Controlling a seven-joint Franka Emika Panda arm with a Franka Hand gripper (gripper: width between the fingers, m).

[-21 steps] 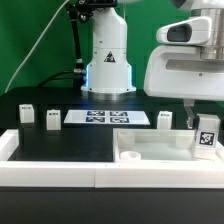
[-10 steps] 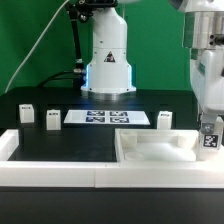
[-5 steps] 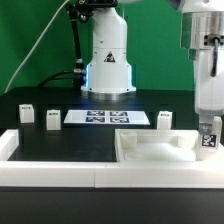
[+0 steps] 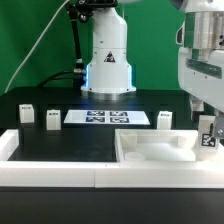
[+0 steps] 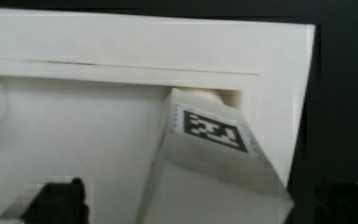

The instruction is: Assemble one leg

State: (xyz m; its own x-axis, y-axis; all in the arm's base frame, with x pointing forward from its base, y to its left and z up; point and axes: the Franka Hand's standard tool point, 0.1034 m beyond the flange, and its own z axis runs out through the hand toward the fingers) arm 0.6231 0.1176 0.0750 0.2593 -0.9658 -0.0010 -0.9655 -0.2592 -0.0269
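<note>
A leg (image 4: 208, 135), a small white block with a black-and-white tag, stands upright in the corner of the large white rimmed tray piece (image 4: 150, 152) at the exterior view's right. My gripper (image 4: 206, 118) hangs right over it. In the wrist view the leg (image 5: 220, 150) sits in the tray's corner (image 5: 87, 110), between my two dark fingertips (image 5: 55, 200). The gripper (image 5: 197, 205) is open, with a gap between the leg and the finger. Three more legs (image 4: 26, 116), (image 4: 51, 119), (image 4: 165, 120) stand on the black table.
The marker board (image 4: 104, 117) lies flat in front of the robot base (image 4: 107, 60). A white rim (image 4: 50, 172) runs along the table's front edge, with a raised end at the exterior view's left.
The gripper turned over the leg in the tray's corner. The fingers now stand apart from it and the hand looks wider in the exterior view.
</note>
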